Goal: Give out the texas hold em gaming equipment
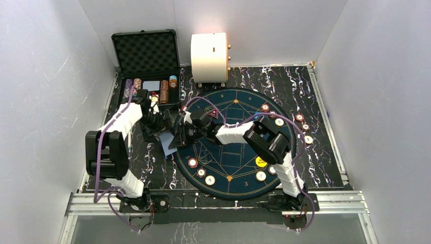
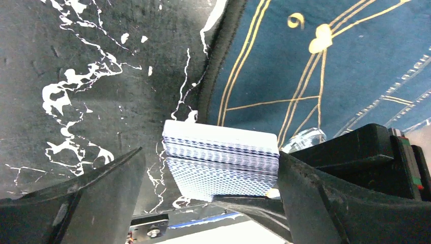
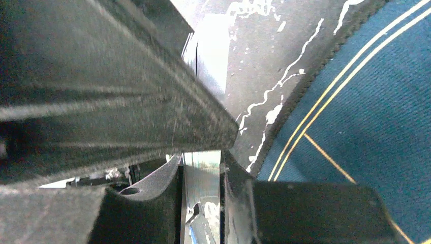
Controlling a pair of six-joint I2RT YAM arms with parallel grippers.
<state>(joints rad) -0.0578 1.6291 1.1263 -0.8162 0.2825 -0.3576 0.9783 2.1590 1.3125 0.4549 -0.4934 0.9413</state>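
A deck of blue-backed playing cards (image 1: 167, 145) hangs just off the left rim of the round blue mat (image 1: 239, 101). My right gripper (image 1: 178, 138) is shut on it; in the right wrist view the deck's edge (image 3: 202, 188) is pinched between the two fingers of that gripper (image 3: 202, 162). My left gripper (image 2: 209, 152) stands open around the same deck (image 2: 221, 162), with a gap at its left finger (image 2: 101, 193). Red-and-white and cream poker chips (image 1: 265, 108) lie round the mat. A yellow button (image 1: 260, 161) and a red triangular marker (image 1: 214, 113) rest on it.
The open black case (image 1: 147, 56) stands at the back left with stacked chips (image 1: 163, 91) in its tray. A big cream cylinder (image 1: 209, 57) stands behind the mat. White walls close in both sides, and a metal rail (image 1: 218, 201) runs along the near edge.
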